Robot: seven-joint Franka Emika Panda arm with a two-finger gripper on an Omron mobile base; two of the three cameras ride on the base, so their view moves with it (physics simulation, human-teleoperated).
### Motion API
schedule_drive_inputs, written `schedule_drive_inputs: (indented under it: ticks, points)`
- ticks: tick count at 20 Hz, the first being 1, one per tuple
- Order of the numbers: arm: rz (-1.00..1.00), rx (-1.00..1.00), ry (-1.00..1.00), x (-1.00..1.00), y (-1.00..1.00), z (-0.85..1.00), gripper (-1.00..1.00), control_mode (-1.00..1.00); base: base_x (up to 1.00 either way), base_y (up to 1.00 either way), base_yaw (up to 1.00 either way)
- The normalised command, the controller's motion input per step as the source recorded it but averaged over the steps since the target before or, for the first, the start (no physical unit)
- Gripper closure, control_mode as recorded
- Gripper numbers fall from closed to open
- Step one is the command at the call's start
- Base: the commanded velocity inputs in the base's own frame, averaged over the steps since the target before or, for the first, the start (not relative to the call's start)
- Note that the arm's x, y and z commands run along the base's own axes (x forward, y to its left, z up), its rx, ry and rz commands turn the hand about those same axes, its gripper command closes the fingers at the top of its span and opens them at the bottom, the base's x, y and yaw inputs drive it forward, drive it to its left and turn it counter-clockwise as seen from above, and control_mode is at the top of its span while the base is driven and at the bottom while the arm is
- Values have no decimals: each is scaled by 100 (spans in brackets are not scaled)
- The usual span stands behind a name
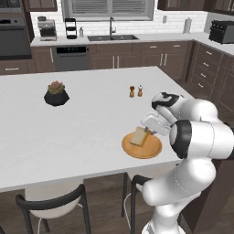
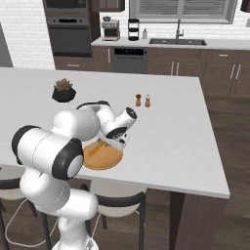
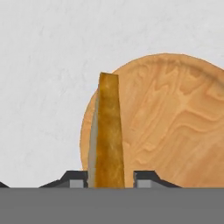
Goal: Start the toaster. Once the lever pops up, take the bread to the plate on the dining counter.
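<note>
Sitting on the white dining counter (image 1: 82,132): a little plant pot (image 1: 56,93), then two shakers (image 1: 135,91). Standing on edge over the round plate (image 3: 183,127): the bread (image 3: 107,131). Flanking it, gripper (image 3: 111,178) fingers slightly apart, right side not touching.

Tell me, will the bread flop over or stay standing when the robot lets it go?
It will probably tip flat. The bread stands on its thin edge between the gripper fingertips, which makes it easy to topple. It looks stiff, since it holds straight without drooping. It should land on the plate, which lies right under it.
</note>
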Motion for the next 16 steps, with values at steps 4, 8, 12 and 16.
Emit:
schedule_drive_inputs:
  ticks: [4, 8, 12, 16]
  points:
    - [0, 0, 0, 22, 0, 0, -100, -100, 0, 0, 0]
    - [0, 0, -3, 12, -8, 0, -100, -100, 0, 0, 0]
    - [-1, 0, -9, 0, -34, 0, -100, -100, 0, 0, 0]
    - [-2, 0, -10, -7, -50, 0, -100, -100, 0, 0, 0]
